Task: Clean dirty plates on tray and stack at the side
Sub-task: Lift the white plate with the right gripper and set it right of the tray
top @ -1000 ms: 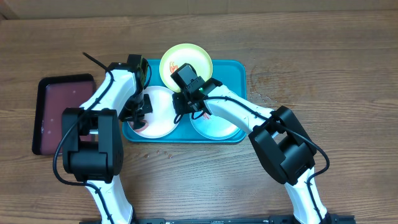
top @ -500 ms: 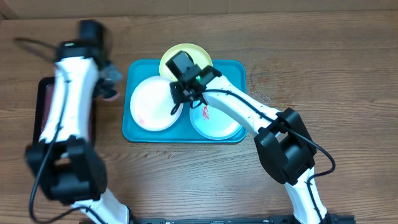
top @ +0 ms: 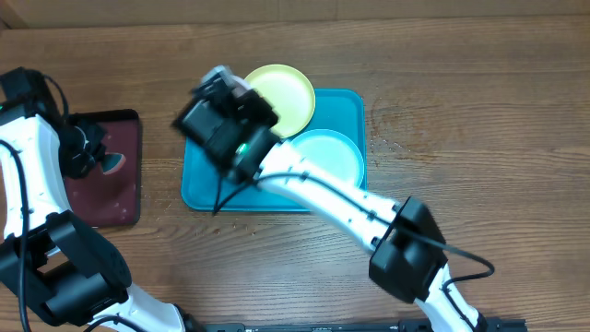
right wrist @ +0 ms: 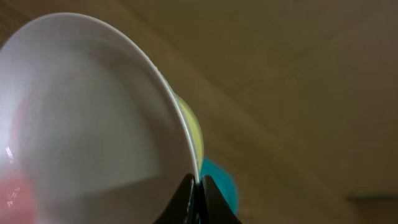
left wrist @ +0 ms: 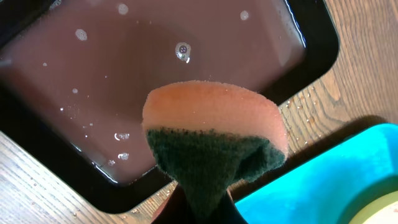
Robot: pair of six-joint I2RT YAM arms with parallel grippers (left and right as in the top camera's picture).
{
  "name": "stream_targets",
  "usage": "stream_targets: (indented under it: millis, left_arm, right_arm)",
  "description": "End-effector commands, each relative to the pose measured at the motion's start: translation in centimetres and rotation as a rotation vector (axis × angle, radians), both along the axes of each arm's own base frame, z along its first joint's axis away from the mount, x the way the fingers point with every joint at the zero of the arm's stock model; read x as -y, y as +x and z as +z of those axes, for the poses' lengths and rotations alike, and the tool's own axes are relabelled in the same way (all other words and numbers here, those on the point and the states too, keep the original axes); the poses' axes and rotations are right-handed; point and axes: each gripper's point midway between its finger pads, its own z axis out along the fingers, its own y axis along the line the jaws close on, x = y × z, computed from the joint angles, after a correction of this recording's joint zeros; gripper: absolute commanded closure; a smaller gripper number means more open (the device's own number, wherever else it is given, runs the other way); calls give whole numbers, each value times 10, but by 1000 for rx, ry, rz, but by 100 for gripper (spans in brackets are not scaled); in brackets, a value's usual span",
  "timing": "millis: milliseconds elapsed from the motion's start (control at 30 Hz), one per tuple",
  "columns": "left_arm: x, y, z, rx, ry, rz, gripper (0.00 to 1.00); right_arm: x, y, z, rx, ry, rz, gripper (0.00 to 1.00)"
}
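Maroon with a black rim, the smaller tray (top: 124,198) lies on the wooden table (top: 479,83) to the left of the teal tray (top: 198,194), a strip of bare wood between them. Beads of water dot its floor in the left wrist view.

From overhead, the right arm reaches across the teal tray. Its blurred wrist covers the tray's left half and hides what lies beneath.

The yellow-green plate (top: 286,97) sits at the teal tray's far edge, overhanging the rim. The pale blue plate (top: 327,159) lies flat in the right half of the tray. Both are just to the right of the right arm's wrist.

The white plate (right wrist: 93,124) is off the tray and tilted steeply, nearly on edge, filling the left of the right wrist view. A pinkish patch shows low on its face. The yellow-green plate peeks out past its rim.

The right gripper (right wrist: 198,186) is pinched tight on the white plate's rim, its dark fingers (right wrist: 183,202) meeting at the thin edge.

The left gripper (top: 97,157) hangs over the maroon tray, well apart from all three plates. It is clamped on a sponge (left wrist: 211,137), orange on top and dark green below. The sponge bulges above the jaws and hides most of them.
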Motion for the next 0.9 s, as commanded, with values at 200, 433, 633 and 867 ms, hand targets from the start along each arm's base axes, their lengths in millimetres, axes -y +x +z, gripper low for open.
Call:
stream_targets:
  millis: [200, 433, 633, 867]
  left_arm:
    - [3, 4, 2, 34, -22, -34, 96]
    - [4, 4, 2, 32, -23, -36, 96]
    - [7, 5, 2, 39, -36, -47, 96]
    - [8, 6, 3, 42, -42, -49, 96]
  right_arm:
    - [-15, -33, 87, 253, -296, 18, 96]
    - [-8, -27, 87, 267, -242, -26, 96]
    - [-1, 6, -5, -190, 245, 57, 96]
    - [54, 33, -34, -835, 897, 122, 96]
